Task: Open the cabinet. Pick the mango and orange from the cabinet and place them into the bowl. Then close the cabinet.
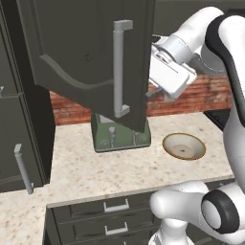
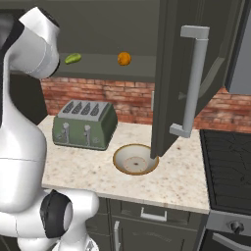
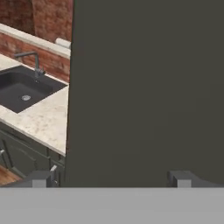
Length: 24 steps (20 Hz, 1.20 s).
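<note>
My gripper (image 3: 111, 178) hangs with jaws wide apart and empty, close against the swung-open cabinet (image 2: 171, 73) door. Below, the bowl (image 2: 136, 159) waits bare; mango (image 2: 73, 58) and orange (image 2: 124, 58) sit on the shelf, unpicked.

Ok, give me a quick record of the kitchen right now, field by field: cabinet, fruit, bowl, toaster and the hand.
cabinet: doors swung open, silver bar handle facing out
mango: on the cabinet shelf, left of the orange
orange: on the same shelf, apart from the mango
bowl: on the counter, nothing in it
toaster: green, on the counter, left of the bowl
hand: open, holding nothing, behind the open door
task stage: cabinet open, no fruit moved yet
</note>
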{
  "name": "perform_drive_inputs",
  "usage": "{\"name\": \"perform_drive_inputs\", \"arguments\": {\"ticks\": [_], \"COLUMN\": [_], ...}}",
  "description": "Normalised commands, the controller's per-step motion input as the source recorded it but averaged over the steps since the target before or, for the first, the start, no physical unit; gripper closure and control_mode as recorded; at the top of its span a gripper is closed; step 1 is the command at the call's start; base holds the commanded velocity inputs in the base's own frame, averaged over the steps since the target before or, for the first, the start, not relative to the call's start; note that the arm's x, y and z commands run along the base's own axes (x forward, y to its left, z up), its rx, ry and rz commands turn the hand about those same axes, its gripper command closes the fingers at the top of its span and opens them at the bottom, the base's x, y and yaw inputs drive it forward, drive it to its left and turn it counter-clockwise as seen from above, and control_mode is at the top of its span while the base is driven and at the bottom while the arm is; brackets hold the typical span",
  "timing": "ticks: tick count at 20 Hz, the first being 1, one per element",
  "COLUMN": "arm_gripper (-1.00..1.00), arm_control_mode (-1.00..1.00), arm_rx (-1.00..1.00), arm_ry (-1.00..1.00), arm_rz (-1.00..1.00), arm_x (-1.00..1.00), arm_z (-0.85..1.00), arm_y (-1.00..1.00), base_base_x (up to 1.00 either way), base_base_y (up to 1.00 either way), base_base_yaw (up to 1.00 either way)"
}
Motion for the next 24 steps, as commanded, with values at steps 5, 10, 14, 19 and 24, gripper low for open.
{"name": "perform_drive_inputs", "arguments": {"ticks": [5, 10, 14, 19, 24], "arm_gripper": [-1.00, -1.00, -1.00, -1.00, -1.00], "arm_control_mode": [-1.00, -1.00, -1.00, -1.00, -1.00], "arm_rx": [0.00, 0.00, 0.00, 0.00, 0.00], "arm_ry": [0.00, 0.00, 0.00, 0.00, 0.00], "arm_rz": [0.00, 0.00, 0.00, 0.00, 0.00], "arm_x": [0.00, 0.00, 0.00, 0.00, 0.03], "arm_z": [-0.10, -0.11, -0.11, -0.11, -0.04], "arm_y": [0.41, 0.39, 0.27, 0.21, 0.05], "base_base_x": [0.00, 0.00, 0.00, 0.00, 0.00], "base_base_y": [0.00, 0.00, 0.00, 0.00, 0.00], "base_base_yaw": [0.00, 0.00, 0.00, 0.00, 0.00]}}
